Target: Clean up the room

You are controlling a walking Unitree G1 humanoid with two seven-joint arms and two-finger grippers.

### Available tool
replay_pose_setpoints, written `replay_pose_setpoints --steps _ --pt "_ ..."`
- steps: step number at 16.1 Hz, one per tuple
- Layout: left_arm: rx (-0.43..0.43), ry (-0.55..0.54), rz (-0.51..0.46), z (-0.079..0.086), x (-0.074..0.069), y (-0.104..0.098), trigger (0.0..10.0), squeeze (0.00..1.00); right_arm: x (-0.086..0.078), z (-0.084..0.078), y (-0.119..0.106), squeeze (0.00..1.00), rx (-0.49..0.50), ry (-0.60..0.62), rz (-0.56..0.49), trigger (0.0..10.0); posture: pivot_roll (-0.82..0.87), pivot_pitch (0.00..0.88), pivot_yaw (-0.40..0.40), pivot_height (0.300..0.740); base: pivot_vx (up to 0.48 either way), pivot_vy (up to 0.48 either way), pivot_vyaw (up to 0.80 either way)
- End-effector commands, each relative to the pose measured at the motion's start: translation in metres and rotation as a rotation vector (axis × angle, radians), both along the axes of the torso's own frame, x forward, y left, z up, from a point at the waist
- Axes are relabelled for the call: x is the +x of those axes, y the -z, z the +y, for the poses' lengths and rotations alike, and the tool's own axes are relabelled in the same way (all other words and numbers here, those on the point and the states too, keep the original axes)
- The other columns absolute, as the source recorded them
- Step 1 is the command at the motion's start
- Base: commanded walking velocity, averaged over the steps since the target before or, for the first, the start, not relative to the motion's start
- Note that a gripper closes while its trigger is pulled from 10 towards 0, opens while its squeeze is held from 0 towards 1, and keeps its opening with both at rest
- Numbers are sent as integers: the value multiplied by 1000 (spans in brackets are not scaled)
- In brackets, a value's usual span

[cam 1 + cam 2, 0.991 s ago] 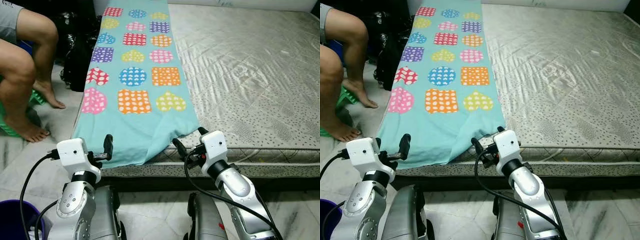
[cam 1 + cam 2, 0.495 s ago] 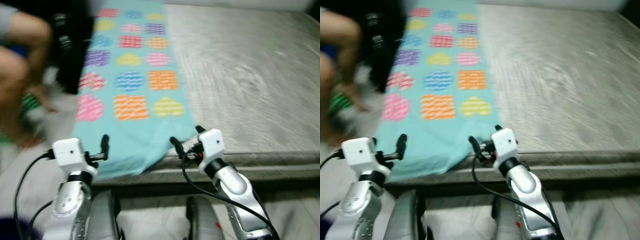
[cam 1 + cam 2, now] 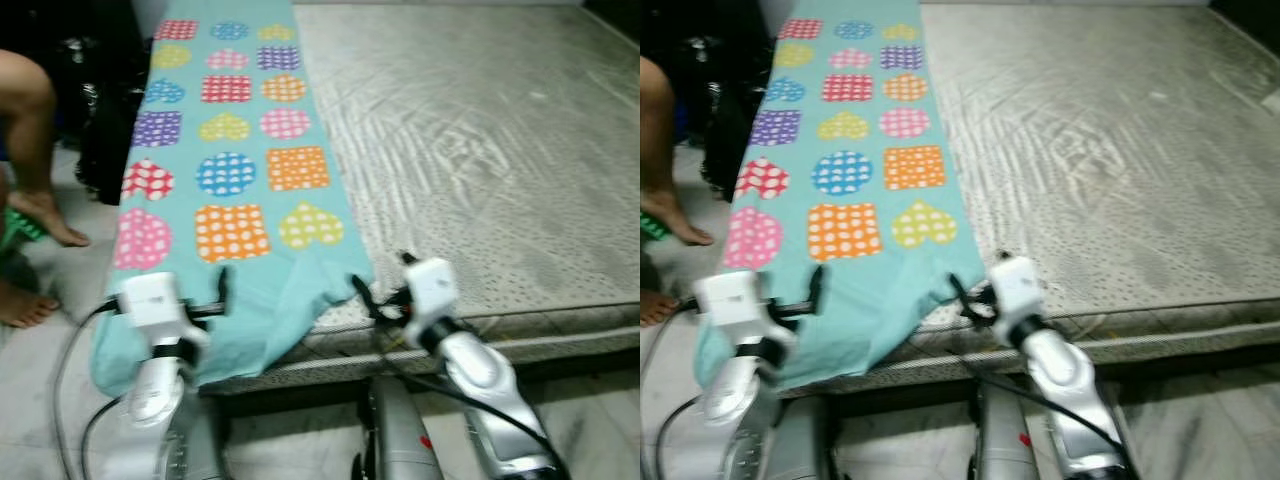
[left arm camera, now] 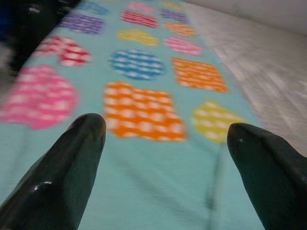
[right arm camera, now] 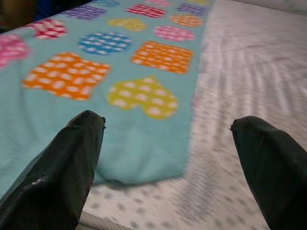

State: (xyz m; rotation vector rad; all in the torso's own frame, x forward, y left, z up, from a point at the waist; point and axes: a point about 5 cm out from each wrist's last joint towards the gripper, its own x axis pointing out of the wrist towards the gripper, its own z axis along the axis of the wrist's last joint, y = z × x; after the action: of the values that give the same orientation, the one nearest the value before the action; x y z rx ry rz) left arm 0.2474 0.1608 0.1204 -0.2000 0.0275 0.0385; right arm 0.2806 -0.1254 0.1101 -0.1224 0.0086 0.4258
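Patterned sheet (image 3: 240, 140) on mattress (image 3: 480, 150) — left gripper (image 4: 163, 139), right gripper (image 5: 168, 139) jaws wide; best pinch near corners evenly.

A home bedroom: a bare mattress (image 3: 470, 150) fills the view, a patterned sheet (image 3: 235, 160) along its left edge, tiled floor (image 3: 50, 330) beside.

A turquoise cotton blanket (image 3: 235, 170) carries rows of polka-dotted hearts, circles and squares in orange, yellow, pink, blue, purple and red. The bare mattress (image 3: 480, 150) beside it is pale grey-beige with a fine dark speckle. The floor tiles (image 3: 60, 330) are white marble with grey veins. Both arms are silver, their fingers glossy black
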Motion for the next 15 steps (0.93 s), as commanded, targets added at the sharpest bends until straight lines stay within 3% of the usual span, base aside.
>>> replay_pose_setpoints --steps 1,5,8,12,13,15 --pt "14 -22 24 7 -4 5 10000 0 -1 5 0 0 13 -11 -1 10000 -137 127 -42 550 0 0 0" --pt "11 -42 32 8 -7 6 10000 0 3 6 2 0 14 8 44 10000 -128 132 -48 550 0 0 0" --pt "23 -46 18 9 -14 -1 10000 0 18 26 12 0 29 -17 177 10000 -82 158 -47 550 0 0 0" --pt "55 -26 53 19 -32 -2 10000 0 25 90 18 0 41 -210 248 10000 -12 205 -46 550 0 0 0" --pt "46 -31 63 20 -34 -1 10000 0 26 94 17 0 47 -218 247 10000 -5 212 -47 550 0 0 0" --pt "44 -27 83 20 -38 0 10000 0 29 122 13 0 74 -242 251 10000 21 233 -43 550 0 0 0"
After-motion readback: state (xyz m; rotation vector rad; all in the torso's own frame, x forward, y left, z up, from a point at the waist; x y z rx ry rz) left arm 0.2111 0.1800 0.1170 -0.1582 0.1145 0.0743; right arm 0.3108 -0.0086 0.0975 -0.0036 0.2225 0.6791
